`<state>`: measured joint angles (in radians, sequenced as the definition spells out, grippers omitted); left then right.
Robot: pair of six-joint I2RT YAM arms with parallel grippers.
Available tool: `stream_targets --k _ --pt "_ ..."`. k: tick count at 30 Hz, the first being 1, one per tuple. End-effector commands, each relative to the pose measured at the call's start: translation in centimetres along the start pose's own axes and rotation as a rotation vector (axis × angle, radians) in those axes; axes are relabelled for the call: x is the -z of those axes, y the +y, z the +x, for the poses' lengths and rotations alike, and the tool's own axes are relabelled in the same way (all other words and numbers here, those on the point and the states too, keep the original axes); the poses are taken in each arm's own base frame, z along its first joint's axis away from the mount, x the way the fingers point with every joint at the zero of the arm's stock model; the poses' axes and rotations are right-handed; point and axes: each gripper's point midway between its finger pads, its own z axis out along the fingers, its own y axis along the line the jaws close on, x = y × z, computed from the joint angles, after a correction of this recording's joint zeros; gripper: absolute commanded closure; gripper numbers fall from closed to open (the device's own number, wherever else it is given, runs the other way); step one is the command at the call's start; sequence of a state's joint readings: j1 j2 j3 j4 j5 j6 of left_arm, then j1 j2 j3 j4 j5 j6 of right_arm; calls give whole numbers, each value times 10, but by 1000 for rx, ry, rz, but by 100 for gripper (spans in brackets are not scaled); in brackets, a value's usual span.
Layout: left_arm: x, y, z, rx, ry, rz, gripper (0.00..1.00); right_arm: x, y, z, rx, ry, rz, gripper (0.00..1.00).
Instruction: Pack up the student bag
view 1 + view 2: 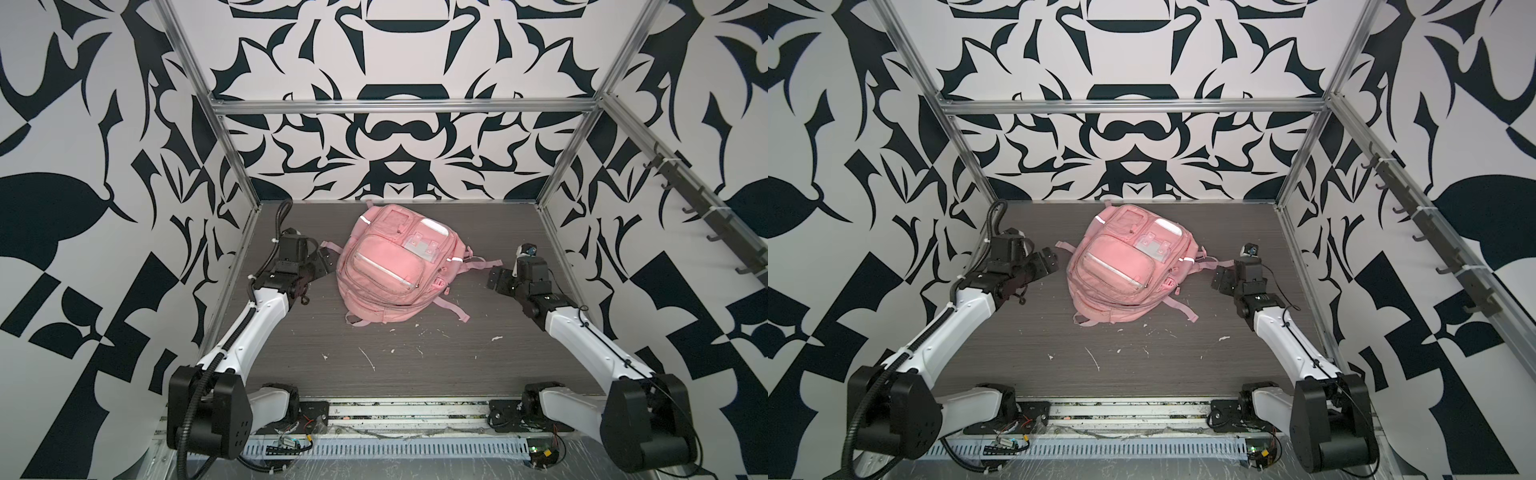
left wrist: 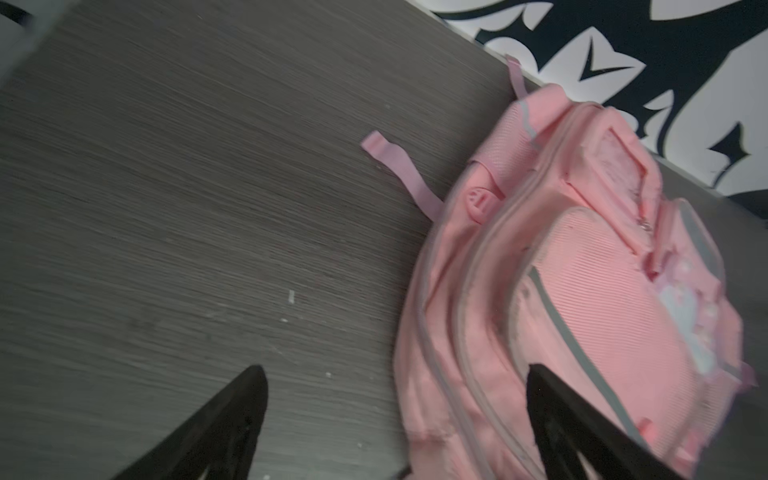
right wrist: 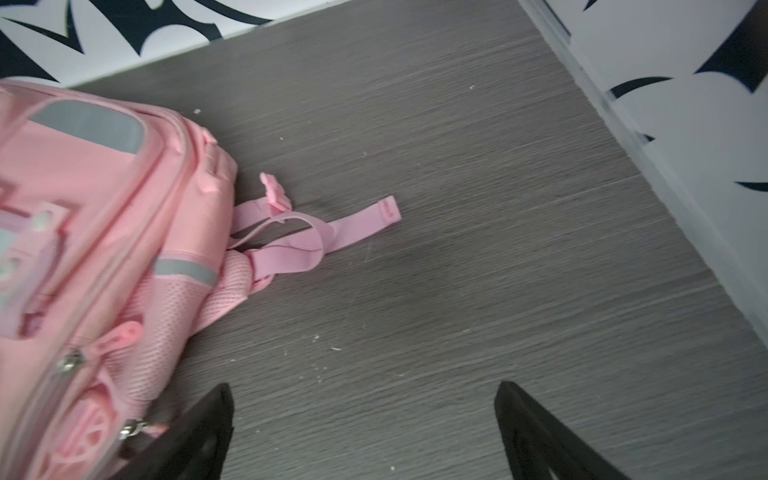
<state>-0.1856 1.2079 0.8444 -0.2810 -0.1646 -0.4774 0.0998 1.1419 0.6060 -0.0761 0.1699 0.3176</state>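
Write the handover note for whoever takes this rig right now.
Left gripper: open, holding nothing, close beside the student bag.
Right gripper: open, holding nothing, over bare table on the bag's other side.
Bag: lies front up on the table towards the back wall, between the two grippers, straps splayed out.
Done: the visible zips look shut; the contents cannot be seen.
Left: nothing else to pack is in view, only white scraps. Check the bag; packing is probably finished.
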Motion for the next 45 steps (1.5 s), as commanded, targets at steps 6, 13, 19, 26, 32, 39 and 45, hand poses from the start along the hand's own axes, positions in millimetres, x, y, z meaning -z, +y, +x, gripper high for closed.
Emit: stream_targets --k 6,13,19,26,32,39,45 --pt "-7 43 -10 -278 -381 -113 1 -14 1 -25 146 -236 5 0" --pt "-48 51 14 -308 -354 -55 1 -34 9 -24 233 -285 -18 0" --pt "-62 39 11 -401 -345 21 1 -38 8 -19 250 -355 -25 0" --pt "-74 48 20 -364 -374 102 1 -53 15 1 263 -402 -93 1" --pt "-79 48 20 -360 -355 102 1 -65 11 3 264 -304 -67 0" --pt "-79 47 19 -364 -359 101 1 -65 10 2 263 -316 -62 0" --pt "-79 47 19 -365 -358 101 1 -65 10 2 263 -317 -63 0"
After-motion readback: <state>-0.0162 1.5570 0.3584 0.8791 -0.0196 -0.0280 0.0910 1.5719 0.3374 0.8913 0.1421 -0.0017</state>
